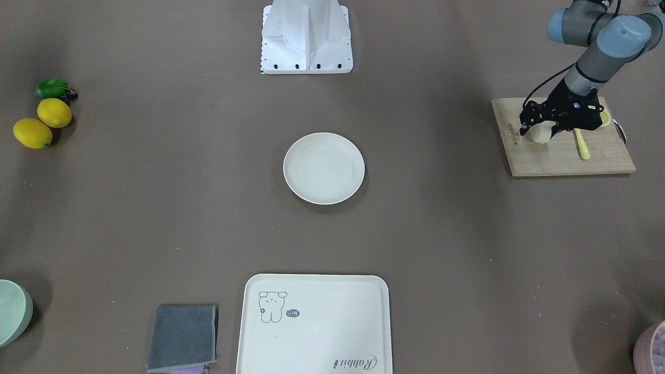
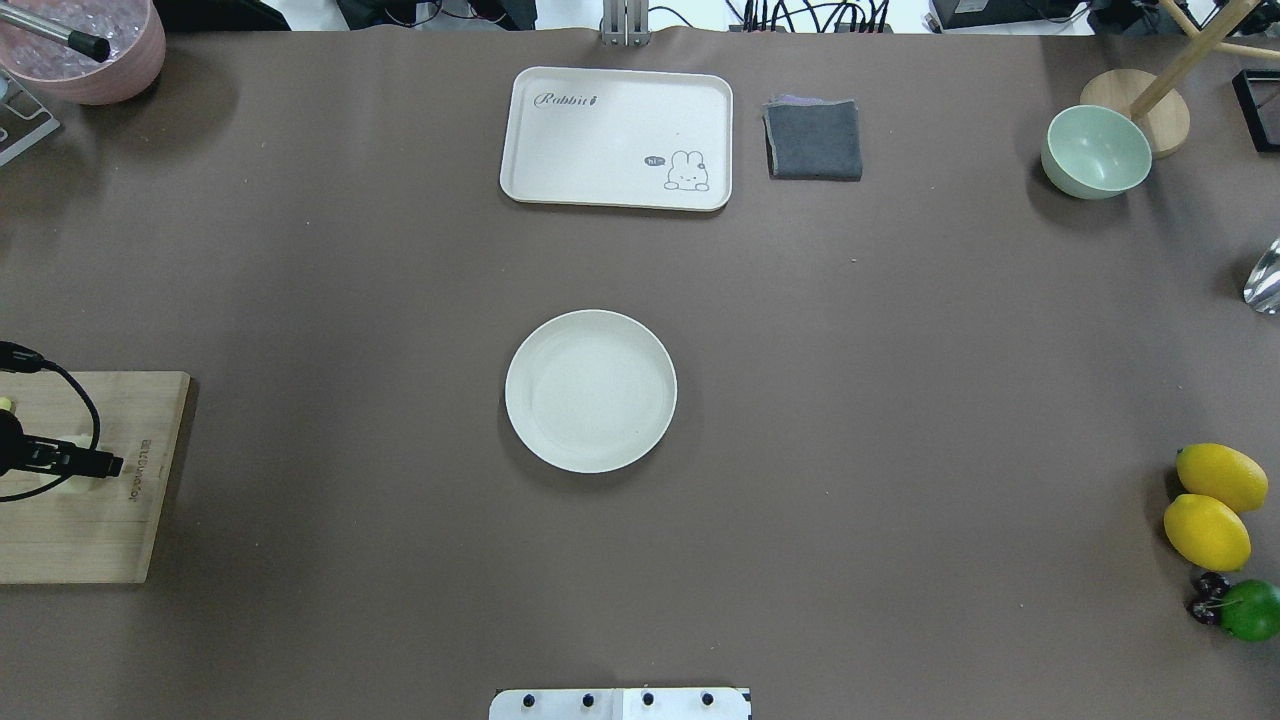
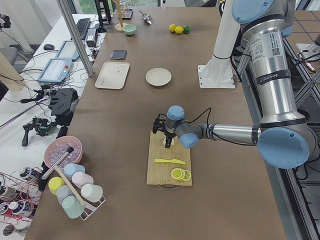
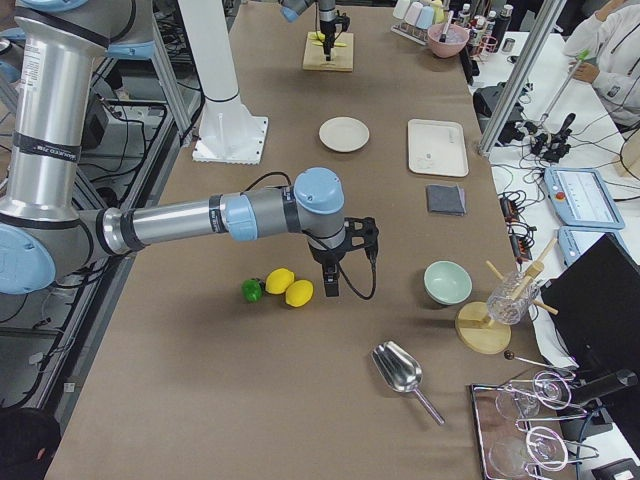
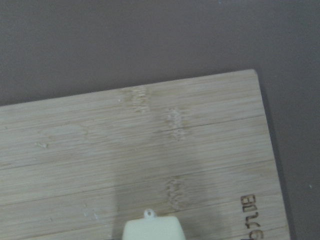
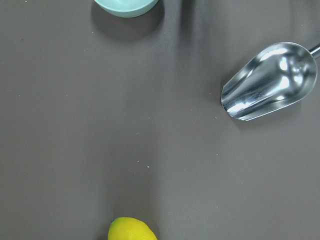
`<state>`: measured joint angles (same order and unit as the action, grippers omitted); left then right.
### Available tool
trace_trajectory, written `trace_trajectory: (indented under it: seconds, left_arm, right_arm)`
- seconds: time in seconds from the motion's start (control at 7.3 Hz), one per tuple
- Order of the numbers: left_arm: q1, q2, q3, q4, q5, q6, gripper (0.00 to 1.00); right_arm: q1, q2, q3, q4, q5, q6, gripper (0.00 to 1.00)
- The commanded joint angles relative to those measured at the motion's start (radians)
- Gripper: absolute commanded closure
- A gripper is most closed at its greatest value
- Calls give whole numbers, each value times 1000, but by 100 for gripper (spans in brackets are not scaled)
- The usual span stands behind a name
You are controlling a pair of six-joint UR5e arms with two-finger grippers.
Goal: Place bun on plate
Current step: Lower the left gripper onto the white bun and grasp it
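Closing on smooth, pillow-shaped cream bun point(image 1: 539, 137) with left gripper point(image 1: 541, 130) at grainy wooden board point(image 1: 566, 158), 3 o'clock from round, shallow-rimmed plate point(image 1: 323, 169) in front-facing view. Bare matte brown table point(image 1: 441, 171) between board edge and plate. Right gripper point(image 4: 331, 288) fingers open, beside glossy lemons point(image 4: 298, 293).

Pale bun point(image 1: 540, 134) sits at wooden board point(image 1: 571, 161), well apart from round cream plate point(image 1: 323, 168).
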<state>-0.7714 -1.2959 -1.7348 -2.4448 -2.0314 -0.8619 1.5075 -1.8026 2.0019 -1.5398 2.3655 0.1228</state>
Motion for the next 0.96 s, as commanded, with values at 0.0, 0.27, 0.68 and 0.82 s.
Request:
trace_trajectory:
  seconds: [0.0,0.27,0.68,0.82]
  left_arm:
    - [-9,1,-5,1,-9,4,72]
    - [-11,-2,-15,1,-12,4,81]
    - [-9,-66,-60,16,-45,-11,80]
    - [-9,-122,-61,62,-46,-12,80]
  right_arm:
    - [0,2,0,1,0,0,0]
    - [0,2,0,1,0,0,0]
    - [0,-1,0,1,0,0,0]
    - [0,-3,0,3,0,0,0]
